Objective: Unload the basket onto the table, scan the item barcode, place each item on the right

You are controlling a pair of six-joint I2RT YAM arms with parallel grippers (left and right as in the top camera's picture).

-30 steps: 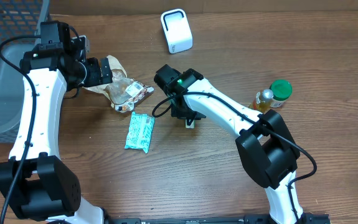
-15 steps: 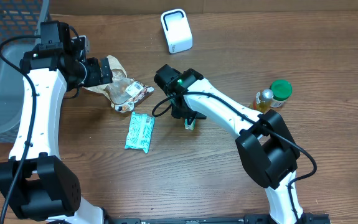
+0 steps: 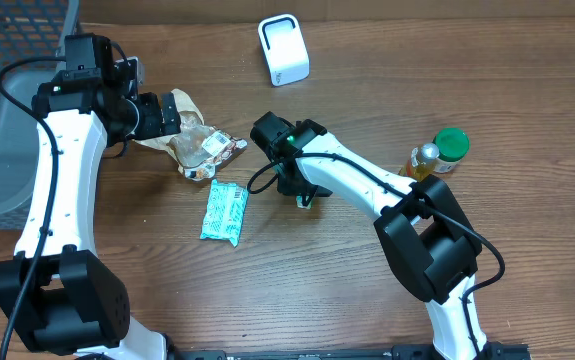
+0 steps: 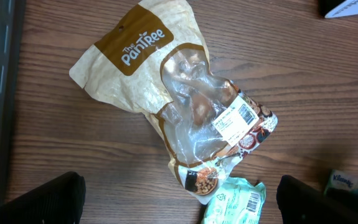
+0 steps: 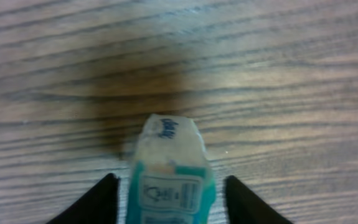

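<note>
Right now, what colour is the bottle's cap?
The cap is green, clearest in the overhead view.

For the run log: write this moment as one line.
left gripper open over snack bag | right gripper around small teal packet, grip unclear | white scanner untouched

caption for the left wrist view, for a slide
Open left gripper above a Pantree snack bag, barcode label up, on the wooden table

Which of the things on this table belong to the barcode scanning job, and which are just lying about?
Job in hand, likely:
- small teal packet between the right gripper fingers
- white scanner

Lying about:
- Pantree snack bag
- mint-green packet beside it
- Kleenex pack
- green-capped bottle
- grey basket
</note>
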